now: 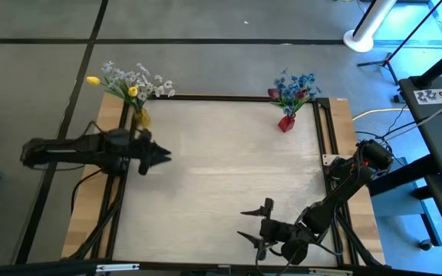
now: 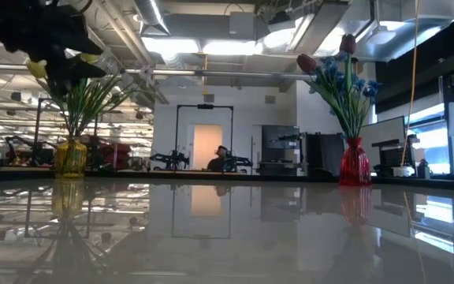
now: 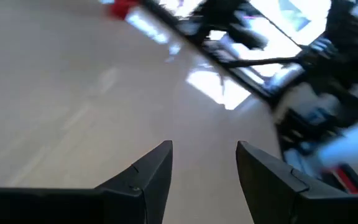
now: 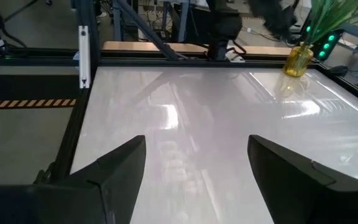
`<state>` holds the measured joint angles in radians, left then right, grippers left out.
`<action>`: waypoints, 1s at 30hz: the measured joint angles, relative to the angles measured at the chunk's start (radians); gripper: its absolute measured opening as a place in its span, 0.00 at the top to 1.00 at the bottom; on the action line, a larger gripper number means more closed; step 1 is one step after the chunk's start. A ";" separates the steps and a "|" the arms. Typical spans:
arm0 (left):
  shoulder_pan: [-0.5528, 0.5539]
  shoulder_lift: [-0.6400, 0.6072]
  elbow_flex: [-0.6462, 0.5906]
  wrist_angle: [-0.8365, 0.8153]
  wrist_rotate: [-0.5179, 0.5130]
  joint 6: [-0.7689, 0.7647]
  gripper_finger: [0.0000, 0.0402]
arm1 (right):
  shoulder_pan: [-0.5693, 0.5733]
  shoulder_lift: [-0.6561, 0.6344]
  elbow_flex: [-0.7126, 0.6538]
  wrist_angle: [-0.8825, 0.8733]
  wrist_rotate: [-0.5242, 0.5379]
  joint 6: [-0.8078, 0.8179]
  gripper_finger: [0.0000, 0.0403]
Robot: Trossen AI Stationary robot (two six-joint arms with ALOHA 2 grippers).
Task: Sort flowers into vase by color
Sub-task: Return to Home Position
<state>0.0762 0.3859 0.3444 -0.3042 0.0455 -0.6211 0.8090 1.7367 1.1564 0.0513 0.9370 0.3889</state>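
The bench (image 1: 229, 176) has a pale, smooth top with a faint wood grain, edged by dark metal rails. In the low view it is glossy enough to mirror the room. At its far left corner stands the yellow vase (image 1: 140, 117), a small translucent amber glass bottle with a rounded body. It holds the yellow tulips (image 1: 133, 91) and the white sprays (image 1: 140, 77), whose thin green stems fan outward from the neck. At the far right corner stands the red vase (image 1: 285, 123), a narrow translucent red glass piece that flares toward its base. It carries the blue clusters (image 1: 294, 84) and the two dark red tulips (image 1: 273, 93), one closed bud leaning out to one side and the other standing higher. No flower lies loose on the bench top. The left pincer (image 1: 166, 156), made of dark matte wedge-shaped fingers, hovers above the left side of the bench just in front of the yellow vase. Its fingers are slightly apart and hold nothing. The right pincer (image 1: 241, 223) sits near the front edge, right of centre. Its broad black fingers are spread wide and empty, pointing across the bench.
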 joint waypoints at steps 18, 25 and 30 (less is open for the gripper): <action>-0.273 0.116 -0.126 0.419 -0.149 0.223 0.57 | -0.469 0.000 0.001 0.124 -0.500 -0.301 0.30; -0.273 0.116 -0.126 0.418 -0.149 0.208 0.57 | -0.636 -0.087 0.010 0.103 -0.719 -0.397 0.30; -0.273 0.116 -0.127 0.414 -0.149 0.208 0.57 | -0.651 -0.233 -0.029 0.050 -0.721 -0.441 0.30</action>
<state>-0.1970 0.5018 0.2176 0.1093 -0.1032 -0.4135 0.1577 1.5041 1.1277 0.1013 0.2165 -0.0521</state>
